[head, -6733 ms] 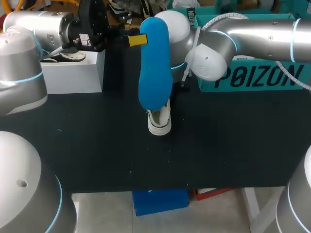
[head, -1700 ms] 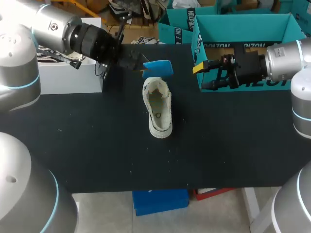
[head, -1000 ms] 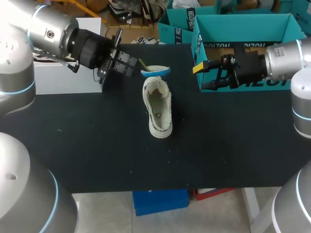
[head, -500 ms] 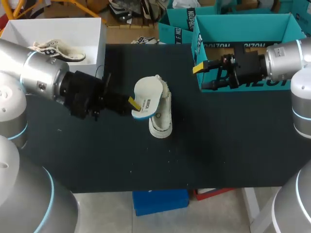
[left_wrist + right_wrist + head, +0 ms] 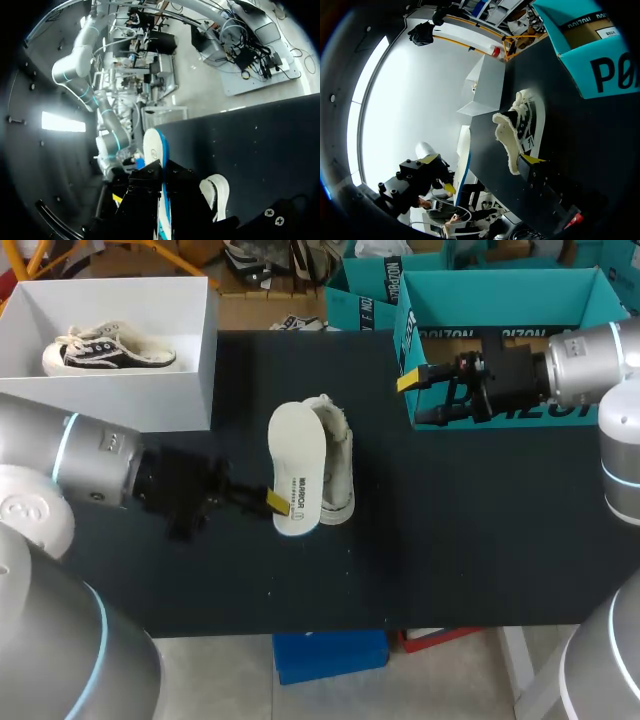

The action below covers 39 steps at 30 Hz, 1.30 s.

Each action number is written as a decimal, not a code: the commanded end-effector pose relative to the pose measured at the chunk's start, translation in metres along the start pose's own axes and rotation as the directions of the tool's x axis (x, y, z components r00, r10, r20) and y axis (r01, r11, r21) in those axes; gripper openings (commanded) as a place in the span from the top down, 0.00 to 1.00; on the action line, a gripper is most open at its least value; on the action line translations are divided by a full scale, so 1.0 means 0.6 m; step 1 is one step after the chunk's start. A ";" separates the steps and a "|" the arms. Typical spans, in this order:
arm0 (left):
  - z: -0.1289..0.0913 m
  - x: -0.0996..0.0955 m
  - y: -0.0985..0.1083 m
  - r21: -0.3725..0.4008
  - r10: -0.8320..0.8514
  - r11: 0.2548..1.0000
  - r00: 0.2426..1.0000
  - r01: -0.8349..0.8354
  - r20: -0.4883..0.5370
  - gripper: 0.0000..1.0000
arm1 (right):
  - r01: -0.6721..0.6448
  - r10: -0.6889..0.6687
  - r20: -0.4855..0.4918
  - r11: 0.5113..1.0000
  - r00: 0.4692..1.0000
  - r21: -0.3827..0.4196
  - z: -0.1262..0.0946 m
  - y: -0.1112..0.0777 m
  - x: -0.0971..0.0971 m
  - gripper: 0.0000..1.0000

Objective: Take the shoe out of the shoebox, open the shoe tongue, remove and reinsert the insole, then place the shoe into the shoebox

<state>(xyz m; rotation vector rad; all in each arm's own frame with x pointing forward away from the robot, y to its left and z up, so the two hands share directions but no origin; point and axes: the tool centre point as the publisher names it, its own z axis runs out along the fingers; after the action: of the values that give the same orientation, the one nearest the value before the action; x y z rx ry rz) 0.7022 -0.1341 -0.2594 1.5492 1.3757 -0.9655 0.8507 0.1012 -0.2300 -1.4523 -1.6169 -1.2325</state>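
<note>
The left gripper (image 5: 275, 503) was clamped on the white, blue-backed foam insole (image 5: 295, 468), close beside the cream canvas shoe (image 5: 340, 465) on the black table (image 5: 450, 530). Reinsertion looked in hand; next, aligning it with the opening.

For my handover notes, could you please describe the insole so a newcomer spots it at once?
On the black table, find the white shoe near the middle. The left gripper holds the insole beside it: a flat cream sheet, blue-edged.

Matte black tabletop (image 5: 480, 540), evenly lit
</note>
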 end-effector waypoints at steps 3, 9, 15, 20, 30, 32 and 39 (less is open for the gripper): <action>0.038 0.036 0.037 -0.078 0.050 0.996 0.998 -0.051 -0.024 1.00 | 0.000 0.000 -0.001 1.000 1.000 -0.003 0.003 0.000 -0.001 0.00; 0.057 0.051 0.073 -0.108 0.109 0.988 0.993 -0.114 -0.048 1.00 | 0.000 0.000 -0.001 1.000 1.000 -0.003 0.003 0.000 -0.001 0.00; 0.062 0.049 0.093 -0.115 0.098 0.988 0.995 -0.099 -0.016 1.00 | 0.000 0.000 -0.001 1.000 1.000 -0.003 0.003 0.000 -0.001 0.00; 0.062 0.049 0.093 -0.115 0.098 0.988 0.995 -0.099 -0.016 1.00 | 0.000 0.000 -0.001 1.000 1.000 -0.003 0.003 0.000 -0.001 0.00; 0.062 0.049 0.093 -0.115 0.098 0.988 0.995 -0.099 -0.016 1.00 | 0.000 0.000 -0.001 1.000 1.000 -0.003 0.003 0.000 -0.001 0.00; 0.064 0.044 0.088 -0.112 0.098 0.989 0.995 -0.099 -0.016 1.00 | 0.000 0.000 -0.001 1.000 1.000 -0.003 0.003 0.000 -0.001 0.00; 0.075 0.013 0.083 -0.150 0.130 0.979 0.989 -0.139 -0.067 1.00 | 0.000 0.000 -0.001 1.000 1.000 -0.003 0.003 0.000 -0.001 0.00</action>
<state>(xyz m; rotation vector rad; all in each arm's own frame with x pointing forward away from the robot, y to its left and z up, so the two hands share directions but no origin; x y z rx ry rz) 0.7572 -0.1689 -0.2846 1.5441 1.3124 -0.7446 0.8509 0.1009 -0.2302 -1.4508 -1.6158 -1.2337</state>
